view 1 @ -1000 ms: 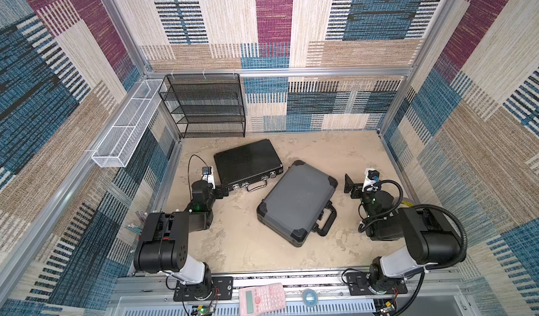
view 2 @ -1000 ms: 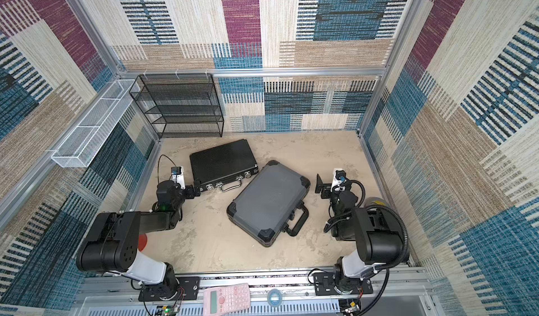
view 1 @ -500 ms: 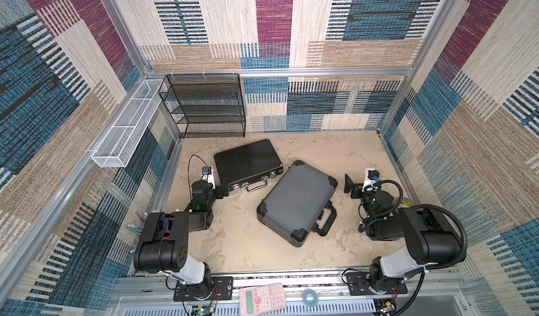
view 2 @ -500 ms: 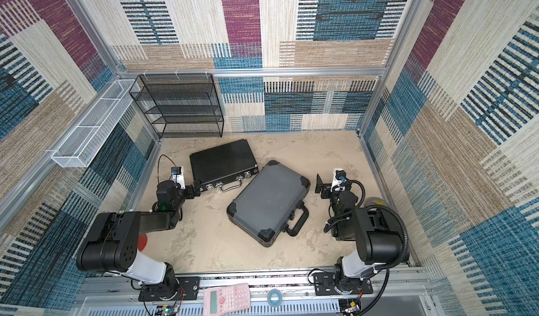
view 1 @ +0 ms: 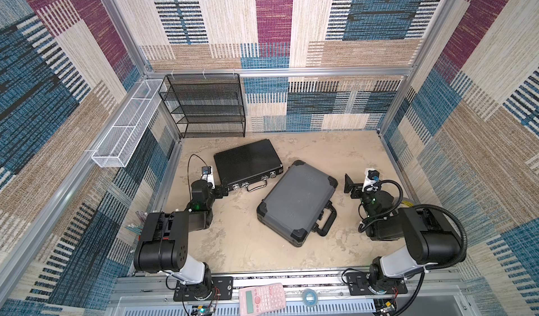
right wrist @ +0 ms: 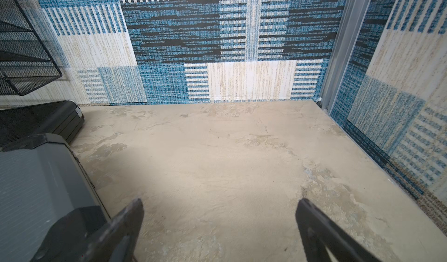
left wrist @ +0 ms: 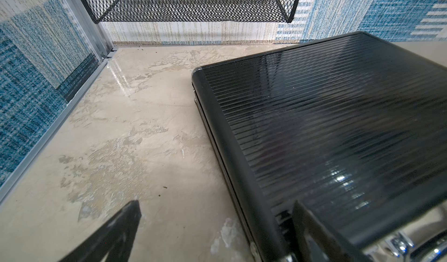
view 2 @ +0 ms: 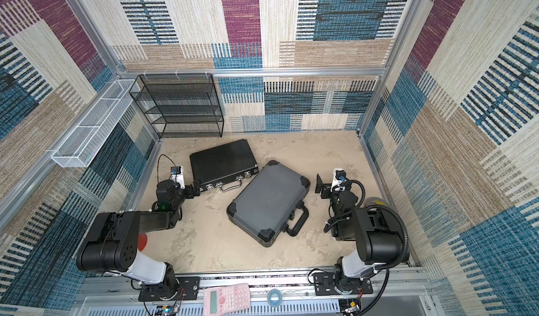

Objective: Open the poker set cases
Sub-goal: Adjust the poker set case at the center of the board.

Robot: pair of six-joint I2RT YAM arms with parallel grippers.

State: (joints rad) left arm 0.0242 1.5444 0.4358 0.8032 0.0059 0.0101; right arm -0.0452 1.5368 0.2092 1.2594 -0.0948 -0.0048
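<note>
Both poker set cases lie closed and flat on the beige floor. The slim black ribbed case [view 1: 248, 164] [view 2: 223, 161] [left wrist: 338, 127] has silver latches [view 1: 236, 186] and a thin handle facing the front. The bulkier grey case [view 1: 297, 200] [view 2: 269, 198] [right wrist: 36, 188] with black corners lies to its right at an angle, with its thick handle [view 1: 326, 221] on the right side. My left gripper [view 1: 224, 187] [left wrist: 216, 202] stands open at the black case's front left corner, with one finger over the lid and one over the floor. My right gripper [view 1: 350, 184] [right wrist: 220, 200] is open over bare floor, right of the grey case.
A black mesh shelf [view 1: 207, 104] stands against the back wall behind the black case. A white wire basket [view 1: 125, 130] hangs on the left wall. A pink calculator [view 1: 261, 298] and a tape roll [view 1: 309, 297] lie on the front rail. Patterned walls enclose the floor.
</note>
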